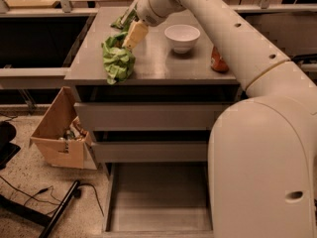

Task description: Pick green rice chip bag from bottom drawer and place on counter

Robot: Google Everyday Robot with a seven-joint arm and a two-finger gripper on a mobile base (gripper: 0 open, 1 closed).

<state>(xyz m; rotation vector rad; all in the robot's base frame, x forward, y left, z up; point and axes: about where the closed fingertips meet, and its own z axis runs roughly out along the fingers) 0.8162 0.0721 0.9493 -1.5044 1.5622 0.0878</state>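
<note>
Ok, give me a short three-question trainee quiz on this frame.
1. True or false: a bag lies in the open bottom drawer.
2. The claw is: A) in that drawer; B) above the counter, letting go of the green rice chip bag; C) near the floor.
3. Fill in: right of the bag, on the counter, stands a white ____.
Key: 1 false; 2 B; 3 bowl.

The cream gripper (134,35) is over the grey counter (168,66). Just under it is the bright green rice chip bag (118,62), and to its right a white bowl (182,36).
</note>
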